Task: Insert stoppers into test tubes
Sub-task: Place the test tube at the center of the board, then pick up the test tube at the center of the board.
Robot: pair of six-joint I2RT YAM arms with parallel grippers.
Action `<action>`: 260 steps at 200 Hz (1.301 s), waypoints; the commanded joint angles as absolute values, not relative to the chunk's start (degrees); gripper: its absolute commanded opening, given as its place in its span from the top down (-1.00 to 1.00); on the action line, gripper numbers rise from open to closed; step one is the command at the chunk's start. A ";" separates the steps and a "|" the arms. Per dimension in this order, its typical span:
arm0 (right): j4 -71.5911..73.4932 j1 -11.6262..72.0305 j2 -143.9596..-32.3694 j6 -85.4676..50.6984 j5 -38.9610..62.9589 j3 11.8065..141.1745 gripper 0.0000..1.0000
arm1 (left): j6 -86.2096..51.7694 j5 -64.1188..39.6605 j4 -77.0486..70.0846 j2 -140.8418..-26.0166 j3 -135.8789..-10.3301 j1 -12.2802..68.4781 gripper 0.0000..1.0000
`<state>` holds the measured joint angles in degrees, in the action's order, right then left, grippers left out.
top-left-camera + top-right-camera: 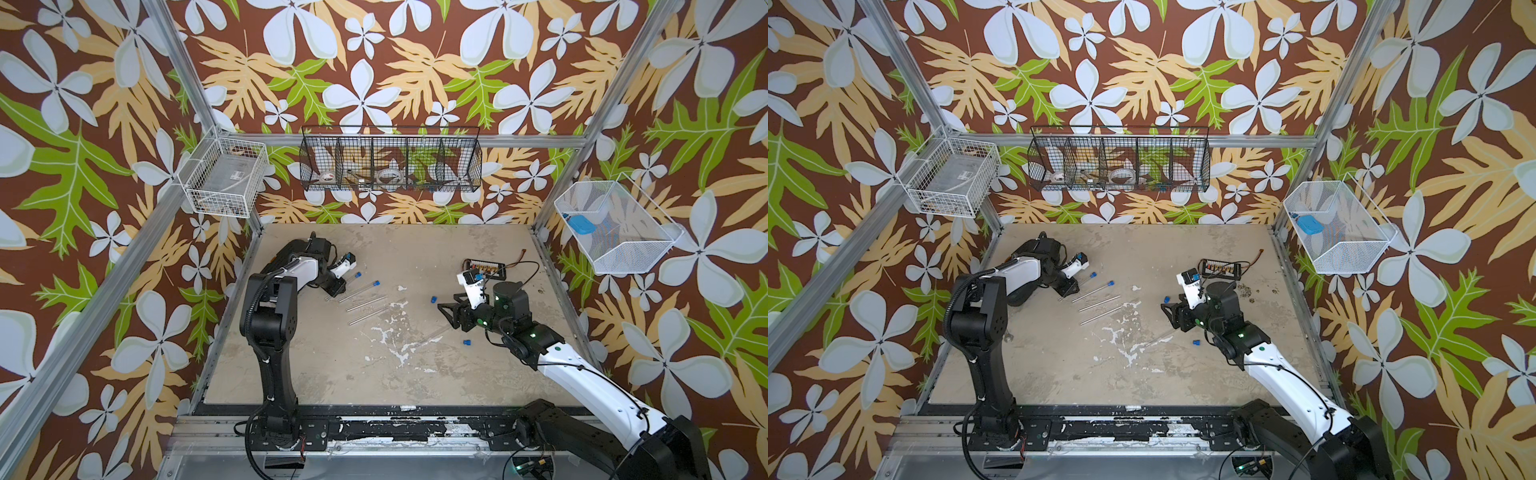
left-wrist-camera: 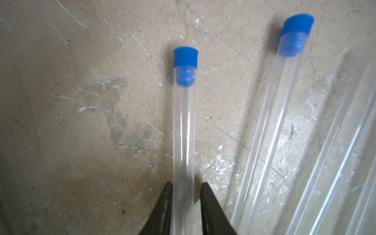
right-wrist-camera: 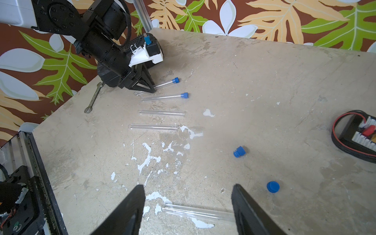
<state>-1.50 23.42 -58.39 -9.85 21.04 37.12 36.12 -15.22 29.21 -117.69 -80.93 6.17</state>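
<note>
Tubes (image 3: pixel 161 113): four lay flat on the table (image 3: pixel 264 91) in a rough parallel row by the left arm, and a fifth tube (image 3: pixel 199 213) lay apart on the right arm's side. The row's mouths all pointed toward the right arm, probably so it could push stoppers in while the left steadied each tube near its closed end. Left gripper (image 2: pixel 185 184) was low over the end tube (image 2: pixel 183 126) of the row: jaws narrow, flanking it, with a sliver of gap on one side, so likely not clamped. That tube carried a seated stopper (image 2: pixel 185 59), and so did its neighbour (image 2: pixel 270 126). Right gripper (image 3: pixel 188 187) was wide and empty, hovering with the fifth tube lying crosswise between its fingers, so not lined up for a pick. Loose stoppers (image 3: pixel 239 151) sat just beside it, within its easy reach. Count: 5 tubes, 2 capped and 3 bare. Only 4 stoppers were seen, 2 seated and 2 loose, with no fifth in any view
</note>
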 commanded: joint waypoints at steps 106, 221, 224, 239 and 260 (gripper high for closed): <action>0.18 23.52 -57.74 -8.44 20.75 36.31 -0.39 | 35.61 -12.21 26.03 -92.92 -68.61 11.67 0.24; -0.48 23.55 -57.57 -7.35 19.60 36.23 -0.36 | 28.60 -3.28 30.05 -96.97 -63.36 27.68 0.23; -0.44 23.52 -57.52 -7.32 19.58 36.23 -0.37 | 28.59 -3.45 30.12 -97.35 -63.70 27.76 0.23; -0.64 23.48 -57.55 -7.13 19.26 36.21 -0.37 | 28.65 -4.04 30.40 -99.34 -65.22 27.86 0.23; -0.97 23.53 -57.48 -6.79 18.91 36.22 -0.36 | 28.82 -4.37 31.07 -101.86 -67.18 28.12 0.22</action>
